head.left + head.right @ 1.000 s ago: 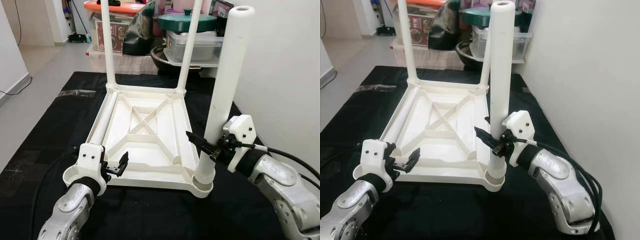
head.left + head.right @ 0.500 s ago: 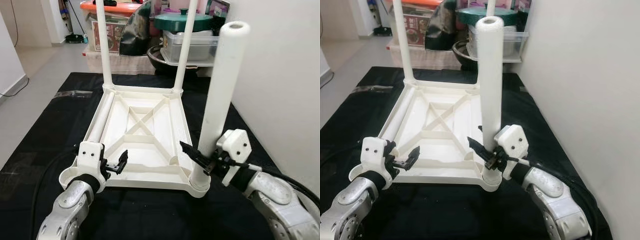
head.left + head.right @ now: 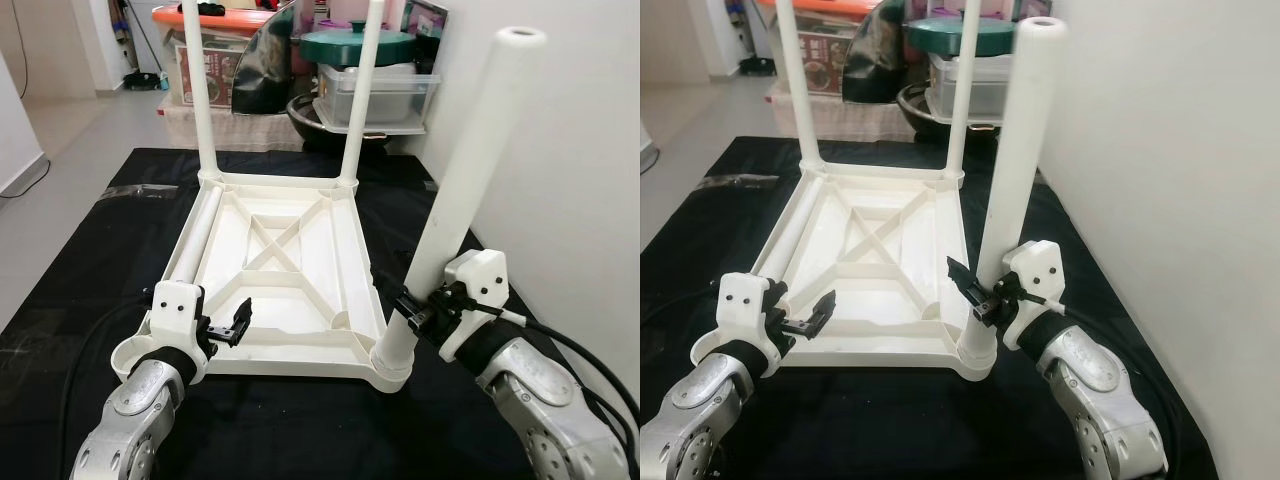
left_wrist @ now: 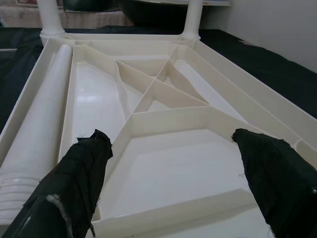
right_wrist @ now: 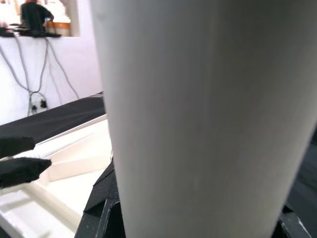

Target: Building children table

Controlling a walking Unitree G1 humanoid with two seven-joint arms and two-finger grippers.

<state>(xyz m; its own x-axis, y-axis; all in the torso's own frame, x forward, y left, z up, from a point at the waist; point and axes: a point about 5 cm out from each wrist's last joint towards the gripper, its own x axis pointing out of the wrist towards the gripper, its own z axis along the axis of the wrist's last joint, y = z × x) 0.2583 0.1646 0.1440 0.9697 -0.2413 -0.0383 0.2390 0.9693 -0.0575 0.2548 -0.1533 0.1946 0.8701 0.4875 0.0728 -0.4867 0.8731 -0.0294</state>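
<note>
The upturned white table top (image 3: pixel 285 270) lies on the black mat (image 3: pixel 90 290) on the work table, its near edge just ahead of both pincers, with open mat beyond the left pincer's outer side and a white wall (image 3: pixel 560 150) close on the right pincer's outer side. The right pincer (image 3: pixel 412 308) is pinching the low part of the white leg (image 3: pixel 455 215), whose foot sits in the near corner socket (image 3: pixel 390 362). Half a second ago this leg stood nearly upright; now its top leans away toward the wall. The left pincer (image 3: pixel 232 325) hovers spread over the near rim, close beside a loose leg (image 3: pixel 200 235) lying along the top's edge. Two fitted legs (image 3: pixel 195 90) rise at the far corners, and beyond them storage boxes (image 3: pixel 215 60) and a green lid (image 3: pixel 365 45) crowd the way.
</note>
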